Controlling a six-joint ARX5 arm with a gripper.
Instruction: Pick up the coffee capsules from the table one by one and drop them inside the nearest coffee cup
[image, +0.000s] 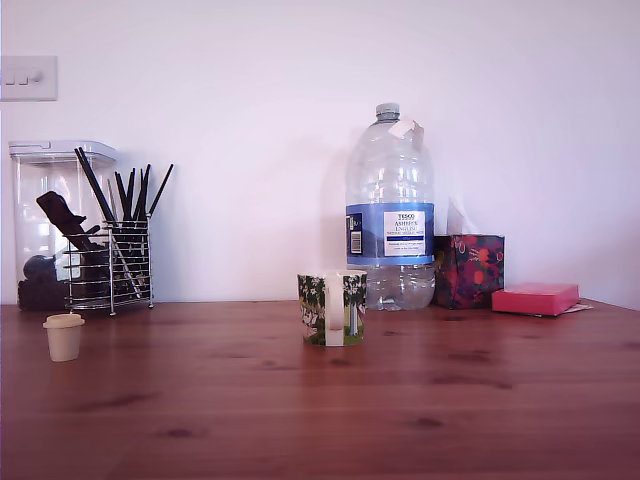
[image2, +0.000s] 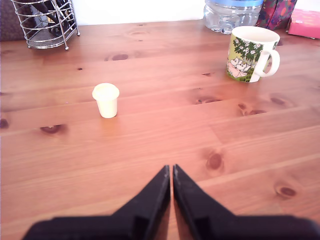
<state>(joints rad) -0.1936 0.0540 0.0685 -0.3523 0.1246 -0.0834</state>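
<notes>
Gripper (image2: 171, 172) seen only in wrist view, jaws closed with a hairline gap, gripping nothing, cream capsule (image: 64, 336) upright near tabletop (image: 320, 420) left edge in exterior view, coffee cup (image: 332, 308) mid-tabletop, well apart, handle facing camera, wire utensil rack (image: 108, 262) and water bottle (image: 390, 210) at rear edge.

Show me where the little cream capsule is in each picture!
Exterior view: the cream capsule stands upright on the table, far toward the exterior view's left, below the wire holder.
Wrist view: the same capsule stands ahead of the gripper.
Shared landmark: the tree-printed coffee cup.
</notes>
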